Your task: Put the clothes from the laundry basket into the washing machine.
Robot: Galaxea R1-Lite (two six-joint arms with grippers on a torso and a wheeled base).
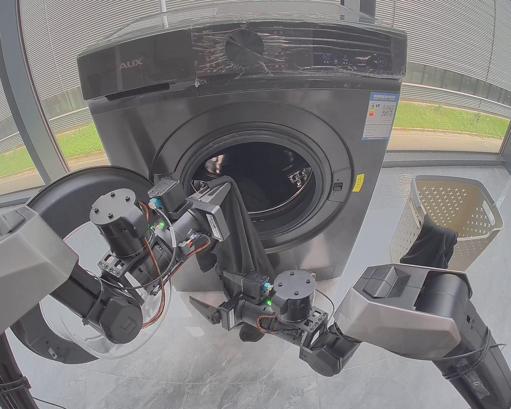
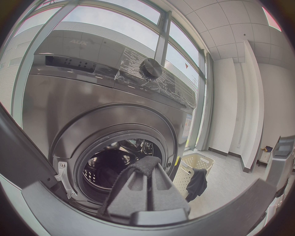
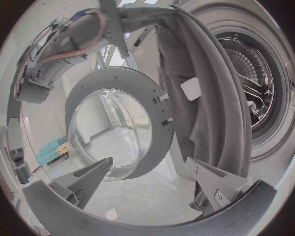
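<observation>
Dark grey cloth garment (image 1: 243, 237) hangs from the clenched left gripper (image 2: 150, 167) at the grey metal washing machine (image 1: 149, 128) mouth. The right gripper (image 3: 149, 163) gapes just beside its lower folds. A second dark garment (image 1: 431, 244) drapes the cream plastic laundry basket (image 1: 482, 201), far right.

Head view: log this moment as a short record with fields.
washer: door open, swung to the robot's left
left gripper: shut on garment, at the drum opening
garment: dark, hangs down in front of the opening
right gripper: open, low beside the garment's hanging end
basket: on the floor right of the washer
second garment: dark, draped over the basket's rim
</observation>
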